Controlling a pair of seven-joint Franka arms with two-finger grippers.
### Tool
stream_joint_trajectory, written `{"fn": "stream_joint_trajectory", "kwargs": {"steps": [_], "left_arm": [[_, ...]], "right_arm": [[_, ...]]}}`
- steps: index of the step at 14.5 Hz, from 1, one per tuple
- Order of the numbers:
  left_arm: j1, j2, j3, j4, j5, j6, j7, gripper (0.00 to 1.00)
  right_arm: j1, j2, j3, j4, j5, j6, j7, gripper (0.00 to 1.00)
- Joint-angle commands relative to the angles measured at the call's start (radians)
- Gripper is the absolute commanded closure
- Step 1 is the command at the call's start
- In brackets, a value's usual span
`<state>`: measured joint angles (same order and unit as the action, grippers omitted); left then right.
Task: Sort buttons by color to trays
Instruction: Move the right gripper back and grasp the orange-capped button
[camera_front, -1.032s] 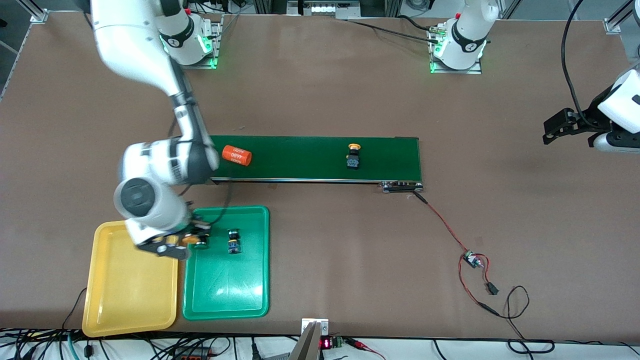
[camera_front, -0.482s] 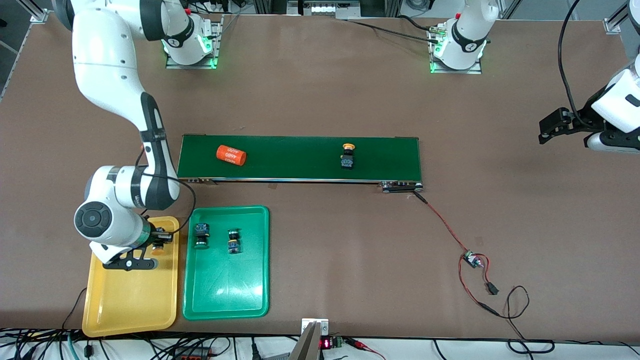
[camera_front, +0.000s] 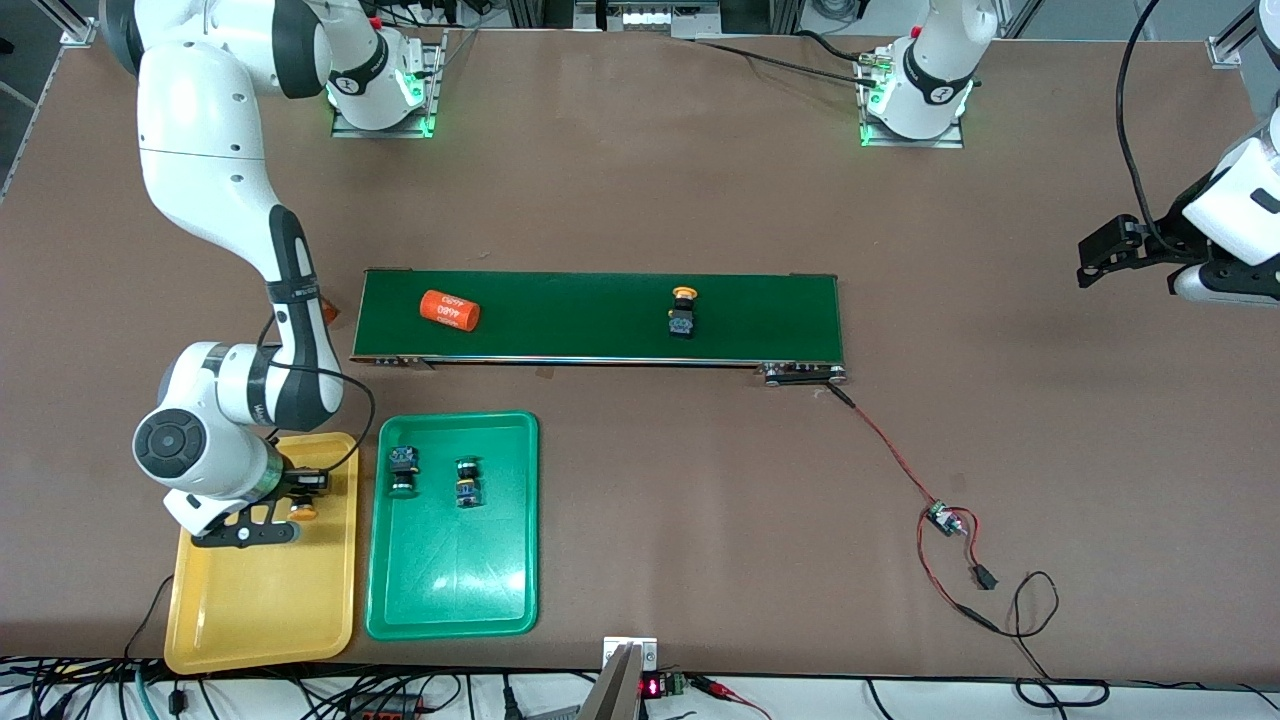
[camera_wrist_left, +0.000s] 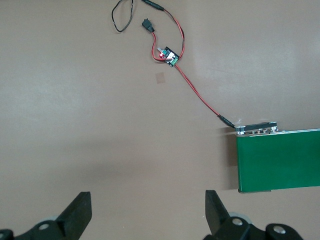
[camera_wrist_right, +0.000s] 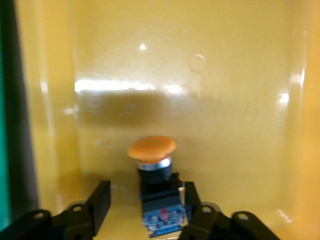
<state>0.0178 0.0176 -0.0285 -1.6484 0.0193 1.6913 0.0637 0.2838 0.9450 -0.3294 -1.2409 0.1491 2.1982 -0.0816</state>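
**Currently: orange-capped button lying in the yellow tray, between loosened fingers**

Currently a small push-button switch with a dark blocky body and a round orange cap is seen in the shallow yellow plastic tray, in the part of the tray farther from the front camera. The right gripper is positioned low over that tray; in the right wrist view its black fingers are spread to either side of the switch body, with a gap visible at one side at least, so the switch is not clamped.

Two green-capped push-button switches with dark bodies are lying side by side in the shallow green plastic tray, which is set just beside the yellow tray, toward the left arm's end.

A second orange-capped push-button switch is noted on the long dark-green conveyor belt, farther from the front camera than both trays. A larger orange cylinder with white print is lying on the same belt, toward the right arm's end.

The left gripper is held over bare brown table at the left arm's end, waiting; its fingers are held wide apart with nothing between them. A small circuit board on red and black wires is lying on the table near the belt's end.
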Motion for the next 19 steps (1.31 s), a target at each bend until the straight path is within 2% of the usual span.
{"fn": "stream_joint_trajectory", "kwargs": {"steps": [1,4,6,9,12,16,19], "left_arm": [[-0.001,-0.005,0.001,0.01,-0.01,-0.015,0.004,0.0],[-0.001,-0.005,-0.001,0.01,-0.01,-0.015,0.004,0.0],[-0.001,-0.005,0.001,0.01,-0.01,-0.015,0.005,0.0],[-0.001,-0.005,0.001,0.01,-0.01,-0.015,0.004,0.0],[-0.001,-0.005,0.001,0.01,-0.01,-0.015,0.005,0.0],[-0.001,-0.005,0.001,0.01,-0.01,-0.015,0.005,0.0],[-0.001,-0.005,0.001,0.01,-0.01,-0.015,0.005,0.0]], "right_arm": [[0.041,-0.089,0.007,-0.014,0.001,-0.095,0.038,0.0],[0.139,-0.196,0.007,-0.014,0.001,-0.246,0.17,0.0],[0.23,-0.233,0.007,-0.014,0.001,-0.307,0.221,0.0],[0.409,-0.253,0.006,-0.012,-0.002,-0.38,0.42,0.0],[0.602,-0.246,0.004,-0.012,-0.009,-0.377,0.691,0.0],[0.724,-0.206,0.007,-0.012,-0.003,-0.371,0.822,0.0],[0.738,-0.195,0.009,-0.014,0.021,-0.37,0.855,0.0]]}}
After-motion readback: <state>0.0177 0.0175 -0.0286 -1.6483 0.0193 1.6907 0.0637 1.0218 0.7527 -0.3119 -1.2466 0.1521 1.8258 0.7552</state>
